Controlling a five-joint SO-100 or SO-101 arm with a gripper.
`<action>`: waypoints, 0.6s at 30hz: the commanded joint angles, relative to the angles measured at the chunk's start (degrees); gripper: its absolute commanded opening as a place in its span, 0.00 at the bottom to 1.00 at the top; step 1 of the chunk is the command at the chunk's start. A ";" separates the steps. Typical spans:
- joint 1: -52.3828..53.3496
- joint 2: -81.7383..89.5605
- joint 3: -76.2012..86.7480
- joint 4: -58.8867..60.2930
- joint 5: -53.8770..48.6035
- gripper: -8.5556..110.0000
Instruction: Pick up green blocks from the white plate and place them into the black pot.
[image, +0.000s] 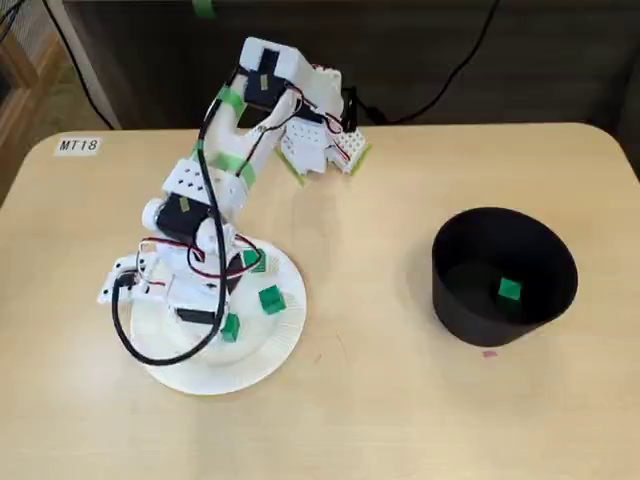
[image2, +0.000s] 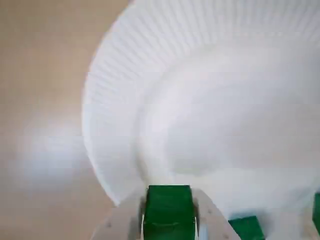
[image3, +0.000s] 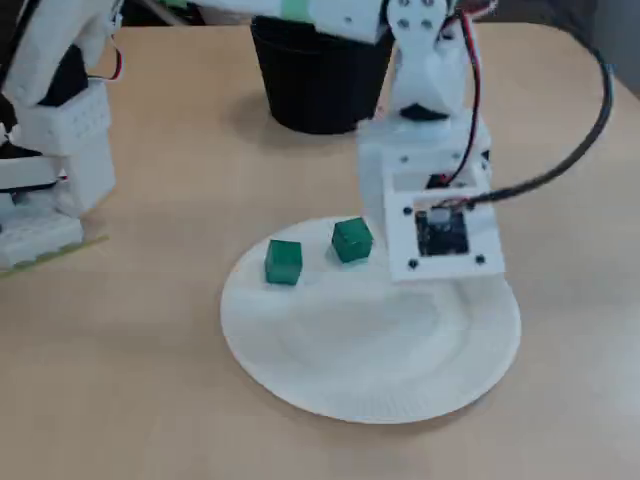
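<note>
The gripper (image2: 169, 199) hangs low over the white plate (image2: 215, 100), its two white fingers (image2: 127, 222) clamped on a green block (image2: 169, 214). A loose green block (image2: 246, 228) lies on the plate just to its right in the wrist view. The black pot (image: 455, 300) stands well apart from it, with one more block (image: 509, 290) inside.

In a fixed view, the plate (image: 250, 365) sits left on the tabletop (image: 380, 420), with the pot (image: 460, 315) well apart to its right and one block (image: 509, 290) inside it. Two blocks (image3: 284, 262) lie side by side on the plate, and a third block (image2: 169, 210) is between the jaws.
</note>
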 joint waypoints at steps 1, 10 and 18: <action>-3.87 12.57 -1.93 -1.93 -0.62 0.05; -27.33 44.38 32.08 -22.85 8.00 0.05; -47.64 47.64 43.07 -30.76 12.92 0.05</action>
